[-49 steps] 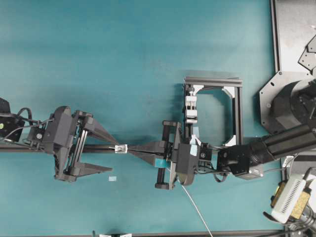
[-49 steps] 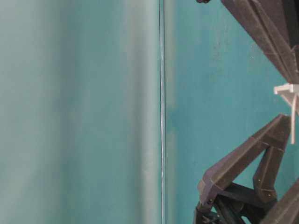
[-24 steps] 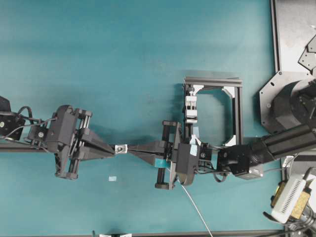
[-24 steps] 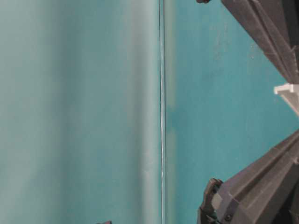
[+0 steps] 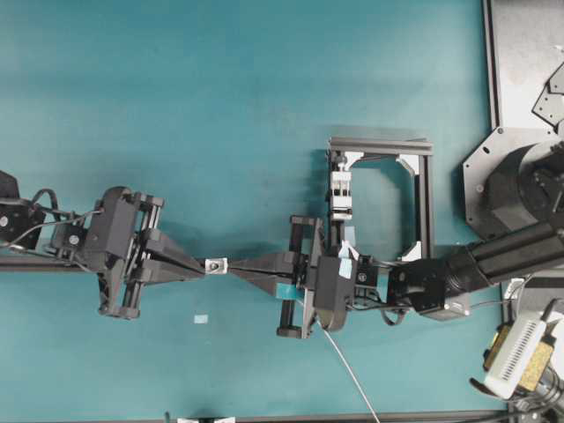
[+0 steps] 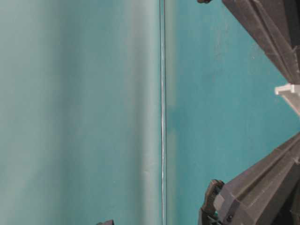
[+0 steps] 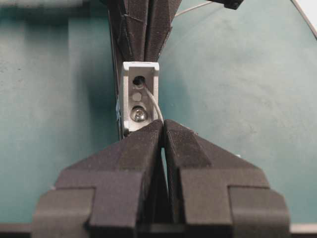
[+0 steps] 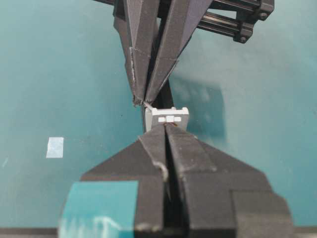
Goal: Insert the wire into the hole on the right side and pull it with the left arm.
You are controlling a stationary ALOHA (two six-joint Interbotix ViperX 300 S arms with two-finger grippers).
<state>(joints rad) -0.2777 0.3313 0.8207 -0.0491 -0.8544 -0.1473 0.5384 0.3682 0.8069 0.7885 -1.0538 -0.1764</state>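
The tiny silver-white bracket (image 5: 214, 263) sits between both grippers at the table's middle. Its hole (image 7: 138, 79) faces the left wrist camera. The thin wire (image 7: 154, 103) comes out of the hole and curves down into my left gripper (image 7: 163, 122), which is shut on it just in front of the bracket (image 7: 140, 99). My right gripper (image 5: 232, 265), marked with teal tape, is shut on the wire on the bracket's other side (image 8: 170, 116). A curl of wire (image 8: 161, 168) shows between its fingers, and the rest trails off behind it (image 5: 345, 363).
A white clamp block in a black frame (image 5: 379, 189) stands just behind the right gripper. A small pale tape patch (image 5: 201, 318) lies on the teal table near the left gripper. Grey metal plates (image 5: 529, 53) fill the far right.
My left gripper's fingers, wide apart a second ago, have closed together at the bracket's left face onto the wire. The right gripper and bracket have not moved.
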